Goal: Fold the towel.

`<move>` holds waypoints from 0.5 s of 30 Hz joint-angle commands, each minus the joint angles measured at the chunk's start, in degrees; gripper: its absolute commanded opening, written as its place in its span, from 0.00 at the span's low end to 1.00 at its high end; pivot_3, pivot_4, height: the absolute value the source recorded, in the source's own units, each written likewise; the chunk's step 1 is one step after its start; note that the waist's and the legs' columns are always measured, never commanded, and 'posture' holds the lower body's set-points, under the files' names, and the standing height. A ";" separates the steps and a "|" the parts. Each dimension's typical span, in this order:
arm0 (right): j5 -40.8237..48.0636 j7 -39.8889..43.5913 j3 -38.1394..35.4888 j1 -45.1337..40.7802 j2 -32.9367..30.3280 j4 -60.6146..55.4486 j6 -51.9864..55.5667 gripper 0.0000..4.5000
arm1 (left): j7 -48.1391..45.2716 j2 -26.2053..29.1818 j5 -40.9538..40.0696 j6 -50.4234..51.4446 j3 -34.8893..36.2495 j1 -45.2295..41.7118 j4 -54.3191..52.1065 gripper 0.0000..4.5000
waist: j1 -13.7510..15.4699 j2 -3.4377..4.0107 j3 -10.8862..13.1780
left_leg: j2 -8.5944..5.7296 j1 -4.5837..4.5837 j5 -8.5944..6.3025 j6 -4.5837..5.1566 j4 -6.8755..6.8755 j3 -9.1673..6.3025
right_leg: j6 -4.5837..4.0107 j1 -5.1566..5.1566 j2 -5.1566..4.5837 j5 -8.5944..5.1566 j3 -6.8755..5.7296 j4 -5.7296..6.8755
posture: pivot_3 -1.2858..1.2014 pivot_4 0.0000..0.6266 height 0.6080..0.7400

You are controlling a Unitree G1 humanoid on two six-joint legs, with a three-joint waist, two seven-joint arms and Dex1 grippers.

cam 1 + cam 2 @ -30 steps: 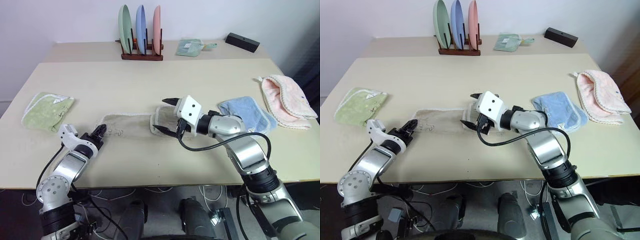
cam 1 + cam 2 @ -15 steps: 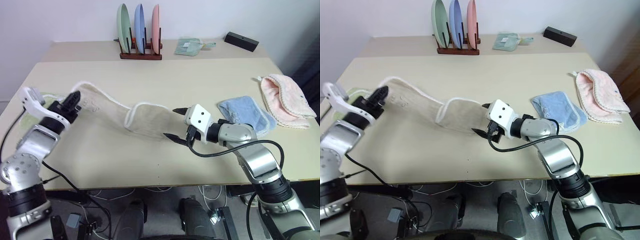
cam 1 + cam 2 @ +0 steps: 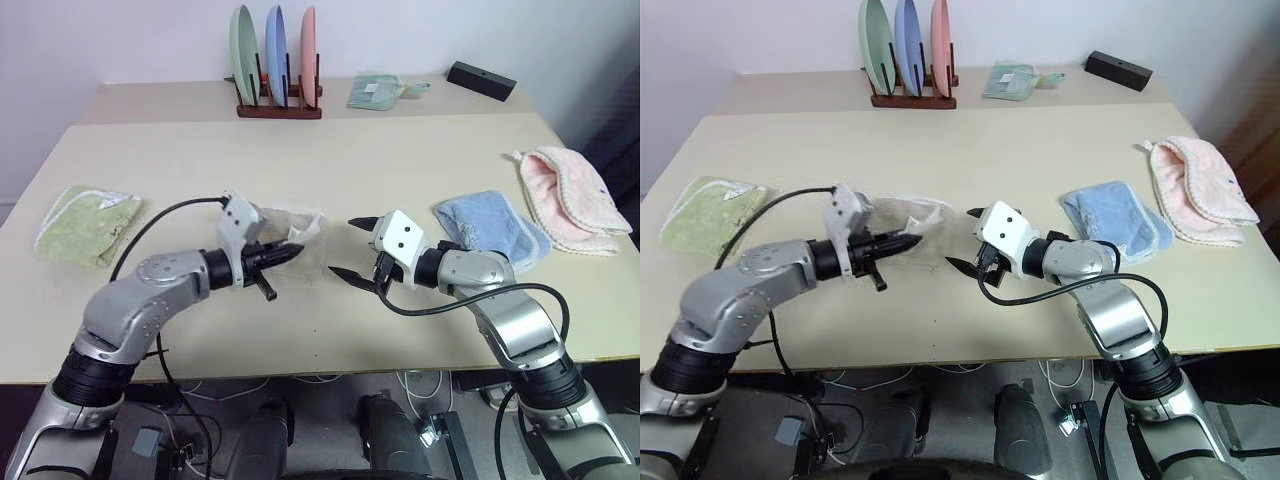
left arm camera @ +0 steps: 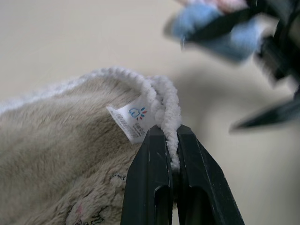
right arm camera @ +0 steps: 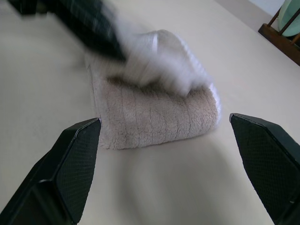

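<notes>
- Towel (image 3: 285,228) sits mid table (image 3: 400,160), bunched and part doubled over, betw the 2 grippers; rest of it lies flat under the lifted edge.
- L gripper (image 3: 292,252) is clamped tight on the towel's white corded edge; wrist view shows the cord pinched betw both fingers (image 4: 152,168), small white label (image 4: 133,122) just beside the pinch.
- R gripper (image 3: 345,246) hangs just beside the towel's near end, jaws spread wide, holding nothing, not touching cloth.
- Step in hand, as I read it: lay the carried edge over the lower layer to finish 1 fold.
- To do it well: carry the pinched edge low and level so the top layer drapes w/o dragging the bottom 1.
- Line the corded edge w/ the edge beneath before letting go; a skewed drop gives a crooked fold.
- Grip is on cord only, thin bite; a jerk could slip it out, so go slow.
- R gripper looks well placed to pin the lower layer or the fold line; press down on cloth, don't nip both layers.
- Keep the 2 grippers from clashing; tips are near each other.
- Release only once the edge rests on the towel, then smooth outward.
- Green cloth (image 3: 85,222), blue cloth (image 3: 495,228), pink cloth (image 3: 572,200) lie well apart, no bother.
</notes>
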 commanded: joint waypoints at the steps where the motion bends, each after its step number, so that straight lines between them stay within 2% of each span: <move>1: -0.01 -0.72 -0.94 0.25 0.15 -1.71 -0.41 1.00 | -1.10 -2.02 4.01 -1.90 -0.87 -0.53 1.99 0.01 | 0.11 -0.02 0.01 | 0.00 0.00 0.00 0.00 0.00 0.00 | 0.00 0.00 0.00 0.00 0.00 0.00 | 0.52 0.24 1.00; 2: -0.06 -0.79 -0.85 0.38 0.13 -1.77 -0.46 1.00 | -1.61 -2.57 4.47 -1.97 -0.84 -0.62 2.48 0.01 | 0.11 -0.02 0.01 | 0.00 -0.01 0.00 0.00 0.01 0.00 | 0.01 0.00 0.00 0.00 -0.01 0.00 | 0.52 0.24 1.00; 5: -0.46 -1.06 -0.53 0.64 0.02 -1.71 -0.66 1.00 | -3.08 -4.63 2.55 -0.69 1.52 -0.30 2.65 0.18 | 0.11 -0.02 0.01 | 0.00 -0.02 0.00 0.00 0.01 0.00 | 0.11 0.00 -0.01 0.05 -0.01 -0.01 | 0.52 0.24 1.00; 8: -0.99 -1.39 -0.51 0.45 -0.03 -1.22 -0.72 1.00 | -4.49 -5.03 -0.34 0.95 4.80 0.79 0.92 0.52 | -0.03 -0.02 0.01 | 0.00 -0.02 0.00 0.00 0.01 -0.01 | 0.13 0.00 -0.01 0.07 -0.01 0.00 | 0.52 0.24 1.00; 12: -2.27 -2.52 -0.91 -0.38 0.00 0.41 -0.96 1.00 | -4.44 -3.75 -8.49 5.64 14.30 3.24 -2.34 0.96 | -0.30 -0.02 0.01 | 0.03 0.00 0.00 0.00 -0.03 -0.01 | 0.14 -0.04 0.00 0.07 -0.01 0.02 | 0.52 0.24 1.00; 13: -1.80 -2.98 -1.59 -0.79 0.59 0.69 -0.44 0.88 | -3.73 -3.57 -10.24 5.99 17.69 3.73 -2.34 0.98 | -0.24 -0.02 0.01 | 0.03 0.00 0.00 0.00 -0.03 -0.01 | 0.14 -0.05 0.00 0.07 -0.01 0.03 | 0.52 0.24 1.00; 15: -0.42 -3.32 -2.57 -1.63 1.71 0.81 0.54 0.72 | 0.11 -4.31 -12.88 6.11 24.44 3.32 -0.38 0.98 | -0.15 -0.01 0.02 | 0.03 0.00 0.00 0.00 -0.03 -0.01 | 0.14 -0.04 0.00 0.07 -0.01 0.03 | 0.52 0.24 1.00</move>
